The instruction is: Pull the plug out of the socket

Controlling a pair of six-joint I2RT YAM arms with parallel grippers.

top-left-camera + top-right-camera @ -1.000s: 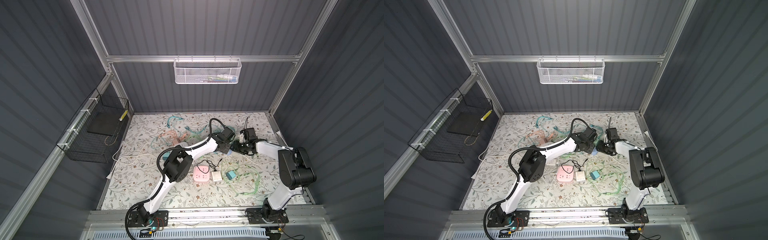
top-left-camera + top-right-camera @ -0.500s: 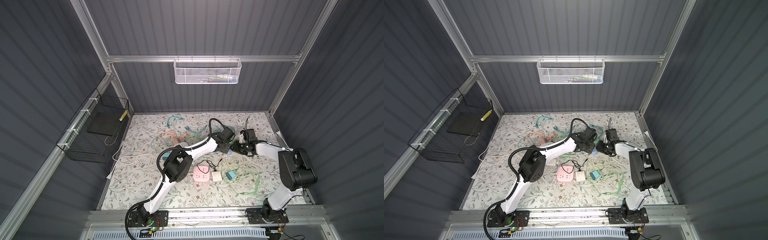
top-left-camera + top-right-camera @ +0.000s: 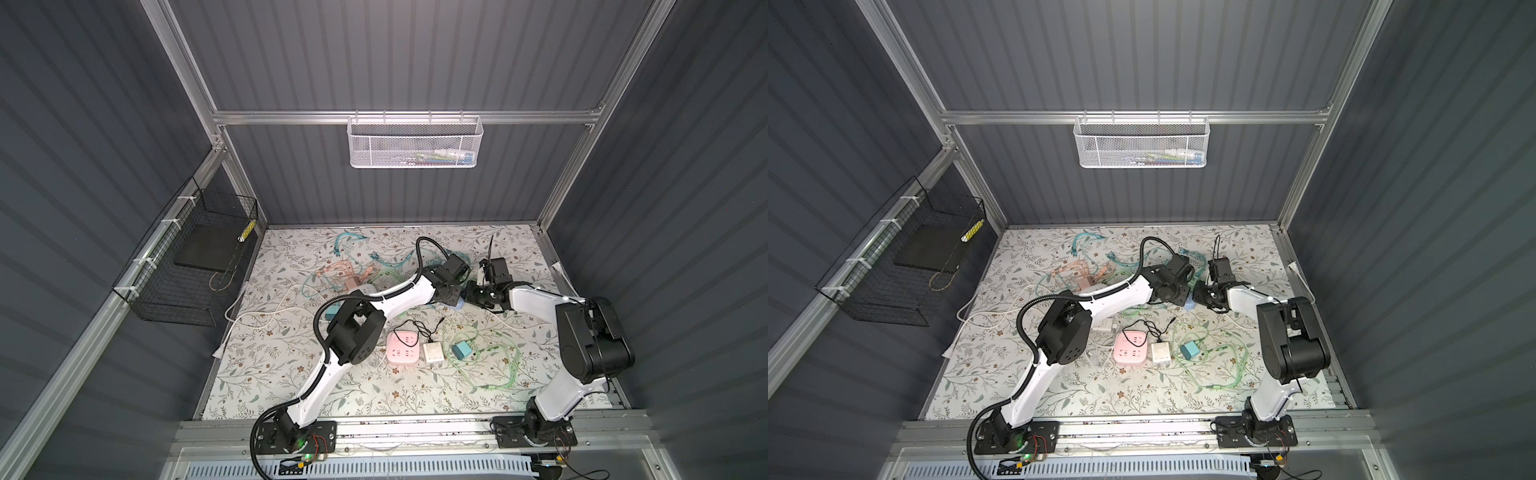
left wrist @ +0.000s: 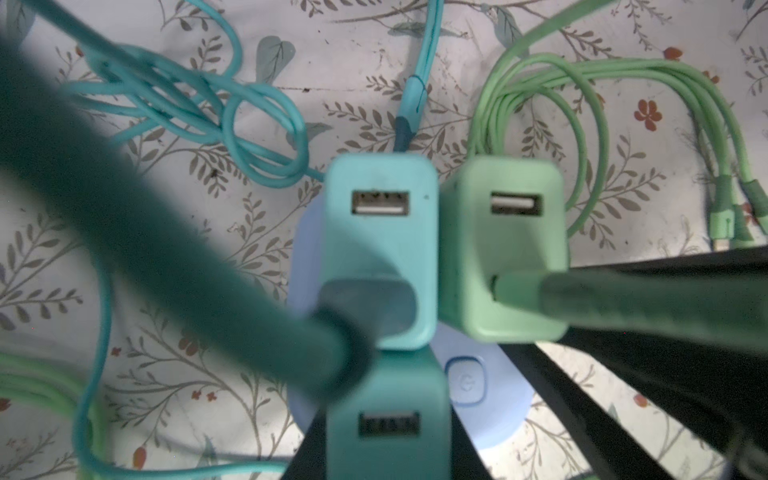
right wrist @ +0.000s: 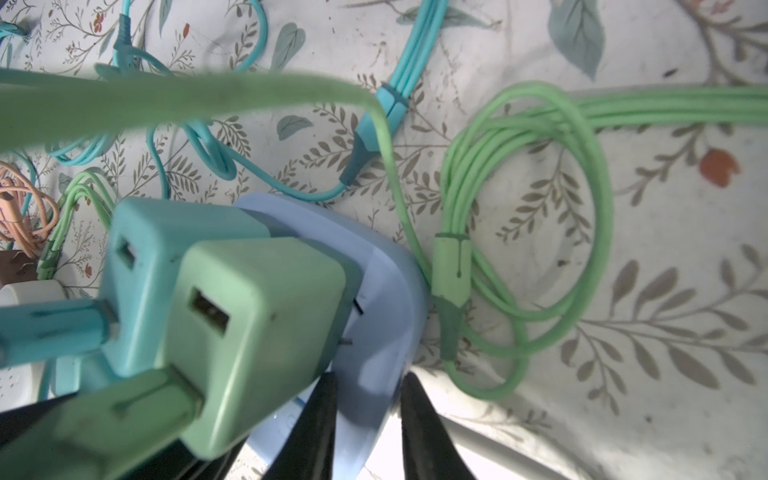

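Note:
A pale blue socket (image 5: 374,291) lies on the floral mat, seen in both top views (image 3: 459,306) (image 3: 1190,306) between the two wrists. Three USB plugs stand in it: a dark teal plug (image 4: 388,399), a lighter teal plug (image 4: 380,241) and a green plug (image 4: 503,249). My left gripper (image 4: 386,451) is shut on the dark teal plug, with a black finger on either side of it. My right gripper (image 5: 370,415) is shut on the socket's rim, its fingers (image 5: 316,424) pressing both faces of the blue wall.
Teal cables (image 4: 187,108) and green cables (image 5: 540,199) coil around the socket. Nearer the front lie a pink power strip (image 3: 402,350), a white charger (image 3: 433,354) and a teal charger (image 3: 462,350). A black wire basket (image 3: 195,266) hangs on the left wall.
My right gripper's fingers have closed in on the socket's rim. The left gripper stays shut on the dark teal plug, and both arms have hardly moved.

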